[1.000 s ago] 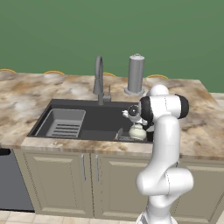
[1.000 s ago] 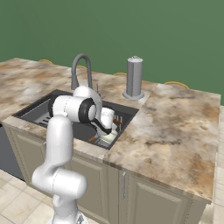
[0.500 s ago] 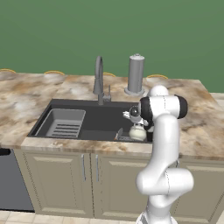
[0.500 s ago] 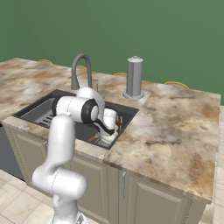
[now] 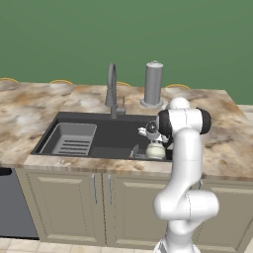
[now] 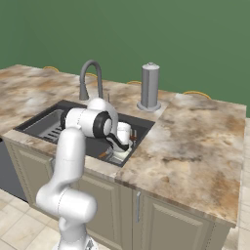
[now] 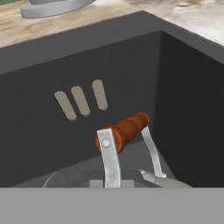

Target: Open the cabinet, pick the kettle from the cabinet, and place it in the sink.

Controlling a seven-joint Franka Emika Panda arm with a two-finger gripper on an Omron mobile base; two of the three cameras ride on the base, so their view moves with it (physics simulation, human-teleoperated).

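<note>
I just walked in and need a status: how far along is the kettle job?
Nearly finished. The kettle is already down inside the sink, at its right end. The hand sits just above it, shut; whether it grips the wooden handle is unclear. Left: let go if needed and lift clear.

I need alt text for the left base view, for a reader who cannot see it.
A white robot arm reaches down into the dark grey sink, its gripper at a small cream-white kettle in the basin's right end. A ribbed tray lies at the left, with a faucet behind.

Glossy white rounded arm (image 5: 184,163) segments with dark joints.
</note>
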